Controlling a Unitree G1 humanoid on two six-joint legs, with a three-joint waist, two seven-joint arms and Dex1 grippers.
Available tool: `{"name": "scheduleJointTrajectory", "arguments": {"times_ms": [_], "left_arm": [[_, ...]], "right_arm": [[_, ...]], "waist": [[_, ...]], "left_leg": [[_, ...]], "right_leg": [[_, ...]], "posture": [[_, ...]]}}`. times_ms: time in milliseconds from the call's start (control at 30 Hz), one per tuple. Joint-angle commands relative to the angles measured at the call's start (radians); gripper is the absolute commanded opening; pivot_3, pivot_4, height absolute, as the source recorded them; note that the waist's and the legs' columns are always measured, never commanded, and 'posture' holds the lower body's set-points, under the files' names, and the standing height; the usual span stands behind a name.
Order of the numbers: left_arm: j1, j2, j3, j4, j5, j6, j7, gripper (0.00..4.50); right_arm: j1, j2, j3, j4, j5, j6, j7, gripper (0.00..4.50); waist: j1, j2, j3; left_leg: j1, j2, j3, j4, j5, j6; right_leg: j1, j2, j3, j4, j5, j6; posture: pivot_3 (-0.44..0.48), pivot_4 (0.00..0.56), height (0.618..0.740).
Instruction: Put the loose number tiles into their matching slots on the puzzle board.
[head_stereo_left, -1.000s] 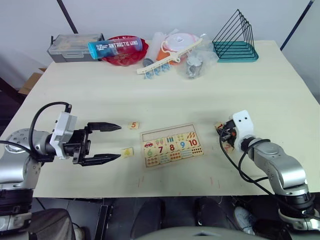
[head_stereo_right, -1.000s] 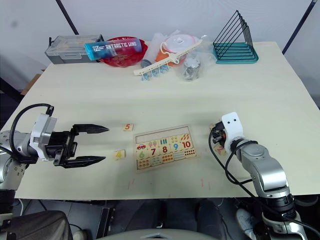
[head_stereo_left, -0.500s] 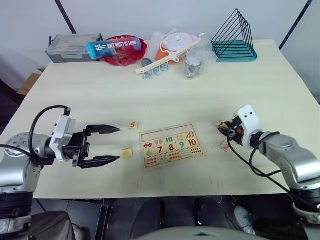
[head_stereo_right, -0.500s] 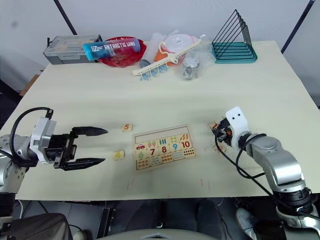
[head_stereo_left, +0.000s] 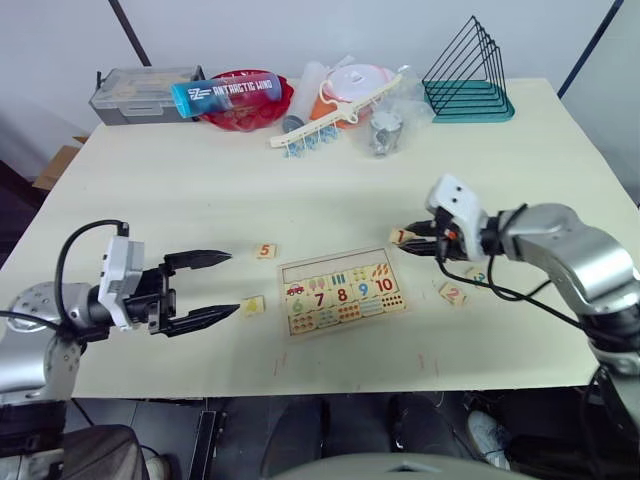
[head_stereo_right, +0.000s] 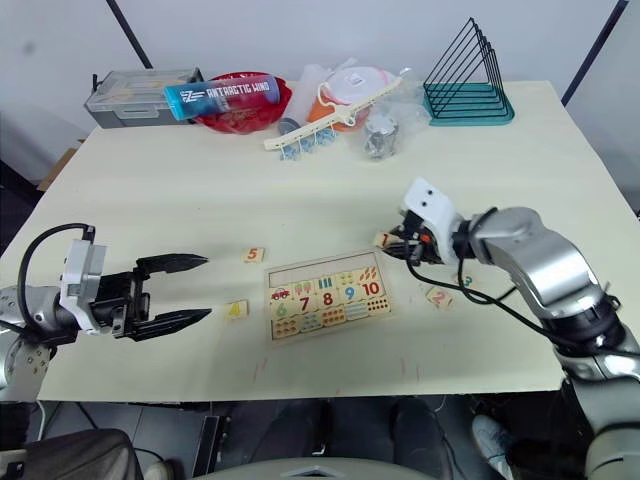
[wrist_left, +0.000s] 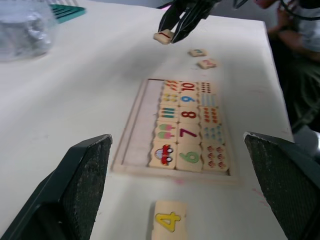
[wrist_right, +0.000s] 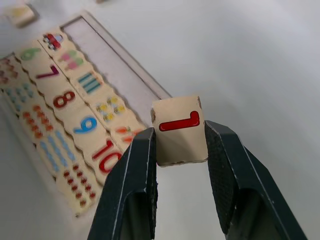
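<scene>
while the right gripper (wrist_right: 177, 142) pinches the 1 tile (wrist_right: 178, 129) right of centre frame, above the puzzle board (head_stereo_left: 342, 291), the slots (wrist_left: 144, 141) lie bare. left gripper (head_stereo_left: 218, 286) spread wide at lower left, near the 4 tile (head_stereo_left: 254, 305).

Far table edge: grey box (head_stereo_left: 142, 93), red bowl (head_stereo_left: 246, 106) w/ bottle (head_stereo_left: 225, 93), wire rack (head_stereo_left: 468, 72).

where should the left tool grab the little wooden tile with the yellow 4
The small light-wood tile with the yellow 4 lies flat on the pale table, just ahead of the open left tool. Come from above and pinch two opposite side edges: it looks too thin to catch from the side.
</scene>
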Motion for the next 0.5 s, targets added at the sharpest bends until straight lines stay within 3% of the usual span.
{"name": "scheduleJointTrajectory", "arguments": {"times_ms": [33,267,500], "left_arm": [[0.024,0.028,0.033,-0.032,0.016,-0.006,0.011,4.5],[0.054,0.023,0.053,-0.048,0.002,0.017,0.045,4.5],[0.056,0.031,0.056,-0.031,0.015,0.007,0.036,4.5]], "right_arm": [[-0.094,0.03,0.048,0.022,-0.002,0.004,0.055,0.84],[-0.267,0.133,0.211,0.121,-0.076,-0.009,0.13,0.84],[-0.415,0.319,0.31,0.284,-0.127,-0.009,0.153,0.84]], "waist": [[0.001,0.0,0.0],[0.0,0.001,0.001],[-0.004,0.001,0.001]], "left_leg": [[0.0,0.0,0.0,0.0,0.0,0.0],[-0.001,0.0,0.0,0.0,0.0,0.0],[-0.001,-0.002,0.0,-0.001,0.0,-0.001]], "right_leg": [[0.0,0.0,0.0,0.0,0.0,0.0],[-0.001,0.0,-0.001,0.0,0.0,0.0],[-0.005,0.0,-0.001,0.001,0.001,-0.001]], "posture": [[0.0,0.15,0.74],[0.0,0.15,0.74],[0.0,0.15,0.74]]}}
